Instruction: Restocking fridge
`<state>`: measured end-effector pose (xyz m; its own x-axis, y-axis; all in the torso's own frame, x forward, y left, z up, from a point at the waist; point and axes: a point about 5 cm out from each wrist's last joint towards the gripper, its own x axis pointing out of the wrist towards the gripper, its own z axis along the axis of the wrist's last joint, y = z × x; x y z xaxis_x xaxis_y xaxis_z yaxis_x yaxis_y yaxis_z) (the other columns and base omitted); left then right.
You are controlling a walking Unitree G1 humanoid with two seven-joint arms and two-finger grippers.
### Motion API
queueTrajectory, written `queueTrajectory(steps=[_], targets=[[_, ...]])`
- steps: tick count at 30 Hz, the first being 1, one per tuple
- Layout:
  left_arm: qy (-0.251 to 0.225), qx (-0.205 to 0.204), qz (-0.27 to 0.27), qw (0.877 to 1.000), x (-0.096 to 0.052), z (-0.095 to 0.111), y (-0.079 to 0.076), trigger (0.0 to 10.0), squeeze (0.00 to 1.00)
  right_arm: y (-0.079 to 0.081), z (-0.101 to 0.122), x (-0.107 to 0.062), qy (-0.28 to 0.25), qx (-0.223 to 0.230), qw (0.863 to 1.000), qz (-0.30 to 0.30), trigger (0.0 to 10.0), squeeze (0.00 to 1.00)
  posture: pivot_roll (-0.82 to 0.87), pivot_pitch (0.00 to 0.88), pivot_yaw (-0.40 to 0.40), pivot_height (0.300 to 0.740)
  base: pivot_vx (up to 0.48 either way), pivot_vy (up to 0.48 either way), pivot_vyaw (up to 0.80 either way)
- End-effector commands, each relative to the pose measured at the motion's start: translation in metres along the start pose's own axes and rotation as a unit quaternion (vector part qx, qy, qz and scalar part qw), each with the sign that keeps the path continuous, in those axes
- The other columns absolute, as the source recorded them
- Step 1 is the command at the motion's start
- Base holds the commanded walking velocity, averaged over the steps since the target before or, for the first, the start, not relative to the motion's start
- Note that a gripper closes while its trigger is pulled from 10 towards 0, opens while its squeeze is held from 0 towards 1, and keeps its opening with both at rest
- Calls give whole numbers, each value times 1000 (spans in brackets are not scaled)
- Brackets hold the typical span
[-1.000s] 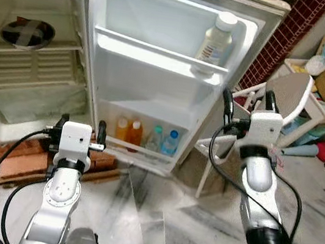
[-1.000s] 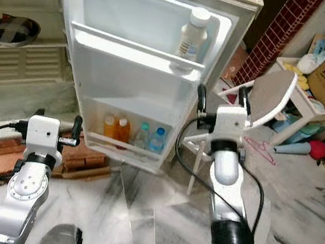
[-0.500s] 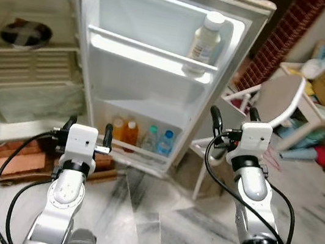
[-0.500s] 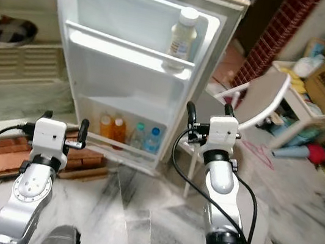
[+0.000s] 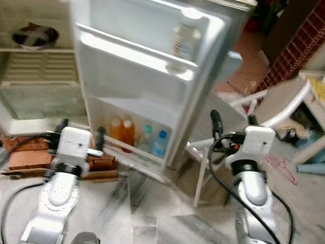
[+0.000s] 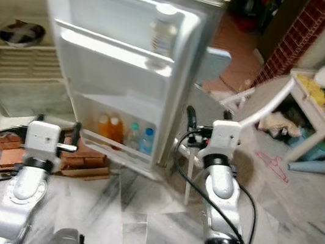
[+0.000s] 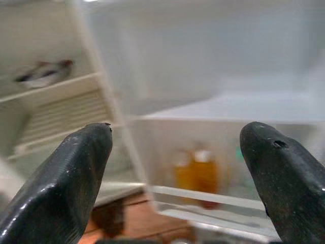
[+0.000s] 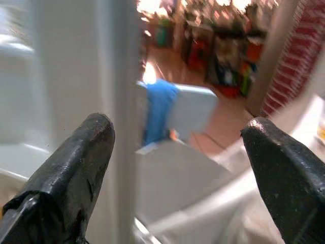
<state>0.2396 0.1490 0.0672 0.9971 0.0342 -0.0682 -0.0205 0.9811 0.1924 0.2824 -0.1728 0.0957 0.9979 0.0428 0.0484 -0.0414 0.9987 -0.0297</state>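
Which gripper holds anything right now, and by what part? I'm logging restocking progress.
Neither. The left gripper and right gripper are both open with nothing between their black fingers.

Both arms raised forward; left gripper and right gripper empty, fingers spread.

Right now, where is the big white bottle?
The big white bottle stands on the open fridge door's upper shelf, at its right end, high above the small bottles.
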Motion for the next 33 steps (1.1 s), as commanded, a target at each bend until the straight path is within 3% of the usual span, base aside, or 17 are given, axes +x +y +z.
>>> queueTrajectory(steps=[1,6,10,13,16,21,25,29,33], targets=[[8,8,13,1000,0,-4,10,10000,0,5,13,1,-21,16,1000,12,10000,0,84,7,-20,740,0,-315,0],[15,9,23,1000,-4,-10,23,10000,0,2,2,-26,21,-1,999,41,10000,0,81,0,-2,740,0,-184,0],[14,12,28,999,-7,-14,31,10000,0,-3,-8,-36,54,2,998,30,10000,0,74,0,4,740,0,0,0],[16,18,35,999,-8,-16,36,10000,0,4,-13,-40,64,8,997,37,10000,0,72,0,13,740,0,0,0],[8,10,22,1000,-7,-12,30,10000,0,22,-6,-42,48,-11,996,80,10000,0,79,0,10,740,0,0,533],[-1,4,4,1000,-6,-11,22,10000,0,31,5,-25,25,22,998,49,10000,0,79,0,0,740,172,0,800],[-2,-1,12,1000,-6,-11,23,10000,0,27,11,-17,10,20,1000,19,10000,0,87,0,-13,740,360,0,800],[-1,-6,9,1000,-3,-11,19,10000,0,17,27,4,-18,40,998,-48,10000,0,85,0,-16,740,450,0,441],[-1,6,1,1000,-2,-10,14,10000,0,11,36,14,-38,26,998,-52,10000,0,82,0,-19,740,368,-301,0]])
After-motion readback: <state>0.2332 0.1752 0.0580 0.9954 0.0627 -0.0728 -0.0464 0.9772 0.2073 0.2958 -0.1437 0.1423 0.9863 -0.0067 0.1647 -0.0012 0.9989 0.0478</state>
